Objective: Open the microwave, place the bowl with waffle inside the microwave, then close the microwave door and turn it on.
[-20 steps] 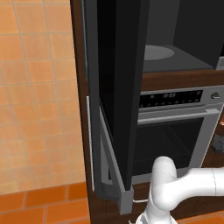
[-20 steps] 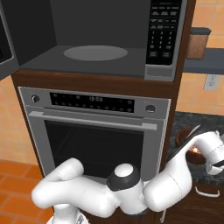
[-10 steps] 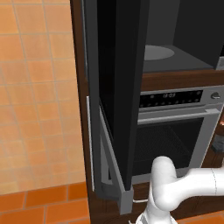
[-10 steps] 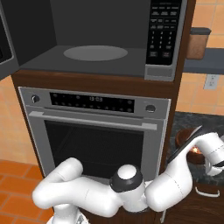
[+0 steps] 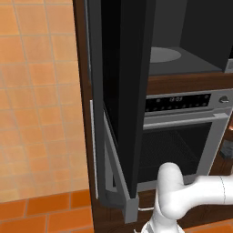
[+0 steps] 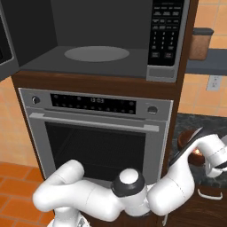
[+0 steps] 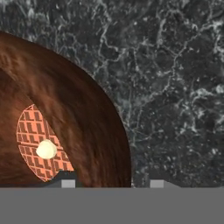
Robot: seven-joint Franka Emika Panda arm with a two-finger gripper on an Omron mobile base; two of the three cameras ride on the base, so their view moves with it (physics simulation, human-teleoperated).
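The microwave (image 6: 53, 26) stands open over the oven, its round grey turntable (image 6: 96, 53) bare. The microwave door (image 5: 123, 91) is swung out wide to the left, edge-on in the left base view. On the dark counter to the right sits the reddish-brown bowl (image 7: 65, 118) with a waffle (image 7: 39, 146) and a pale dollop in it. The bowl (image 6: 188, 141) is partly hidden behind my hand. My gripper (image 7: 112, 183) is open and low over the bowl, one fingertip (image 7: 68, 183) inside the rim and the other outside, over the counter.
The oven (image 6: 95, 137) with its display strip fills the space under the microwave. The microwave's keypad (image 6: 164, 31) is on its right side. A brown jar (image 6: 200, 43) stands on a shelf at the right, above a wall outlet (image 6: 214, 82). The speckled counter (image 7: 175, 87) surrounds the bowl.
My arm's elbow has shifted slightly and the hand has settled a little over the bowl. The microwave, its door and the bowl have stayed put.
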